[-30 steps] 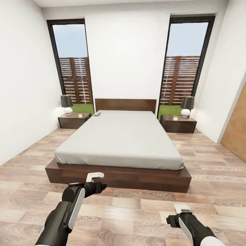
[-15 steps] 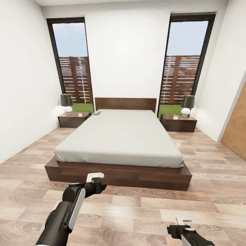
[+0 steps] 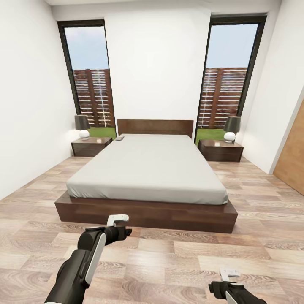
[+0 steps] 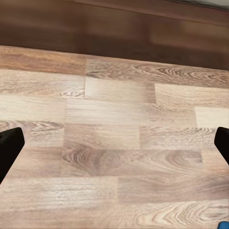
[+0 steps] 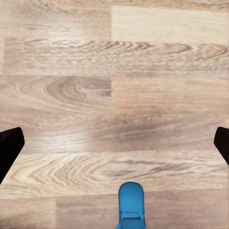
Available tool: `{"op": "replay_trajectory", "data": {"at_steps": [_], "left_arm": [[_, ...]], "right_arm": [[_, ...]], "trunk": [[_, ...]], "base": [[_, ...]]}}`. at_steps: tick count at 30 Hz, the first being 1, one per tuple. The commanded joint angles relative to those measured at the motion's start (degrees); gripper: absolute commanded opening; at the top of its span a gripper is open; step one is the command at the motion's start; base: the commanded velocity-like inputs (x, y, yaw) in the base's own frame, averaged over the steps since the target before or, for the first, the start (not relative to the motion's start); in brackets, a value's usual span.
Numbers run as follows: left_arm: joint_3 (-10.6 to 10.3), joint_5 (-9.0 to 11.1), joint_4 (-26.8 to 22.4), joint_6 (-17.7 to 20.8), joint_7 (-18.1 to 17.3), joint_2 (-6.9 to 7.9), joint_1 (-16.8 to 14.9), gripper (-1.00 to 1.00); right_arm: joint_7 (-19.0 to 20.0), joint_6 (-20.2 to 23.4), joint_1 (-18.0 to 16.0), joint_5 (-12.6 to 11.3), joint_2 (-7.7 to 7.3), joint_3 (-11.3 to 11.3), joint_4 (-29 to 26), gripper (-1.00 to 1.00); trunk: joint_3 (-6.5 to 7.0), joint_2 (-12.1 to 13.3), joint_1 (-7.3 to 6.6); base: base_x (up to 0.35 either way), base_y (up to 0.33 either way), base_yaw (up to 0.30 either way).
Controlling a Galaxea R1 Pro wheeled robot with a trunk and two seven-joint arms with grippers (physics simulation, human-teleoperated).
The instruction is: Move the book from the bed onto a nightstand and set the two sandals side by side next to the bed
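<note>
Wood floor (image 3: 177, 257) lies open before the bed (image 3: 147, 177); both pincers released, one sandal (image 5: 130, 202) under the right.

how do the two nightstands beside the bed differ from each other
The left nightstand sits at the bed's left, the right nightstand at its right. The left nightstand has a small dark object, probably the book, lying just beside it at the mattress corner; nothing like that lies near the right nightstand. Both are low, dark brown wood, stand before a tall window, and carry a lamp with a dark shade and round white base.
</note>
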Motion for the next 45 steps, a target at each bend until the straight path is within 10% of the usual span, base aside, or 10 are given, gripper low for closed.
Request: {"op": "replay_trajectory", "data": {"at_steps": [1, 45], "left_arm": [[0.03, 0.43, 0.08, 0.21, 0.18, -0.01, -0.03, 1.00], [0.04, 0.43, 0.51, 0.14, -0.31, -0.22, -0.03, 1.00]], "right_arm": [[-0.12, 0.38, -0.02, -0.06, 0.10, -0.17, -0.11, 1.00], [-0.25, 1.66, -0.03, 0.03, -0.13, -2.15, 0.05, 1.00]], "trunk": [[-0.24, -0.44, 0.22], [-8.14, -18.09, 9.88]], "base": [[0.000, 0.000, 0.000], [0.000, 0.000, 0.000]]}}
